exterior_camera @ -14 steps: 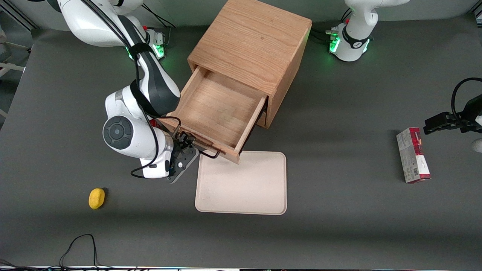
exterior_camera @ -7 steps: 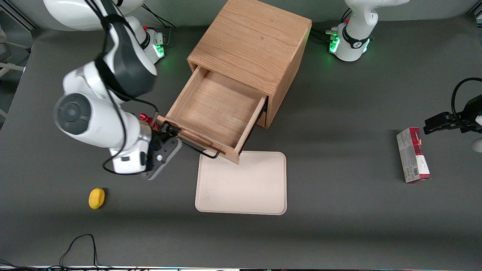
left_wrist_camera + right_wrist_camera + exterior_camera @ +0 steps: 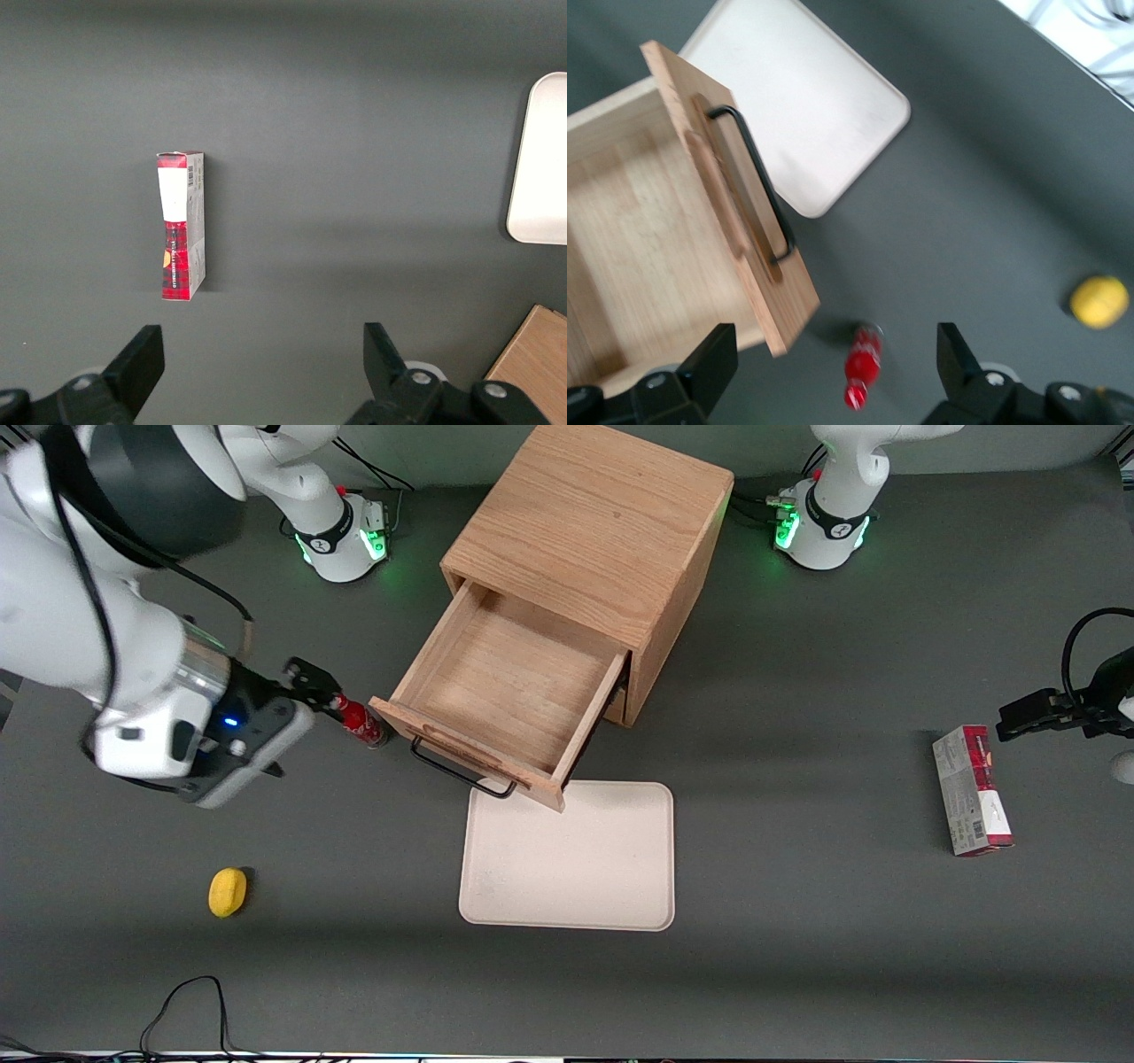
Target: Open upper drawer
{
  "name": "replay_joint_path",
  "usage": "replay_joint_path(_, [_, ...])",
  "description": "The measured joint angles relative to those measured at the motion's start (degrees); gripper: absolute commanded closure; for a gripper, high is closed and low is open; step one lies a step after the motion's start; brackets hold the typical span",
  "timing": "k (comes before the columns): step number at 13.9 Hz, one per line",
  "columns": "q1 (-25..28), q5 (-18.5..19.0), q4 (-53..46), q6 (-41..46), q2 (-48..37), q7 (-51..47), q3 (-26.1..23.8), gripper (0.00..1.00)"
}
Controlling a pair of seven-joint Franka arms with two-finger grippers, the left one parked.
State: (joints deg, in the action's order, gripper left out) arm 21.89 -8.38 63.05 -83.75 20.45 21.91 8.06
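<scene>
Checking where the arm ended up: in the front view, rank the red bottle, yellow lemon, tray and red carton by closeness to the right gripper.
From the gripper, fingers open:
1. Red bottle, beside the upper drawer.
2. Yellow lemon, nearer the camera.
3. Tray, in front of the drawer.
4. Red carton, toward the parked arm's end.

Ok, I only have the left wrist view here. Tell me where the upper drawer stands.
Observer: The upper drawer stands well out of the cabinet, and nothing lies in it.
Operator: Now give me the gripper.
Observer: The gripper is open and off the handle, toward the working arm's end of the table.
Operator: Name what's closest to it.
Observer: A red bottle sits between the gripper and the drawer's front corner.
</scene>
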Motion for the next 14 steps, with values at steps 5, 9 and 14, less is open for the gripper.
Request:
replay_joint_path(5, [-3.4,5.3,5.4,1.8,-6.1,-14.4,-1.0,0.0])
replay_joint_path(9, [-13.7,5.5,16.7,-2.1,-13.9,-15.6,-4.6,0.0])
replay_joint_path(14, [-18.5,6.9,24.9,-5.4,-18.9,-15.9,-4.8,0.0])
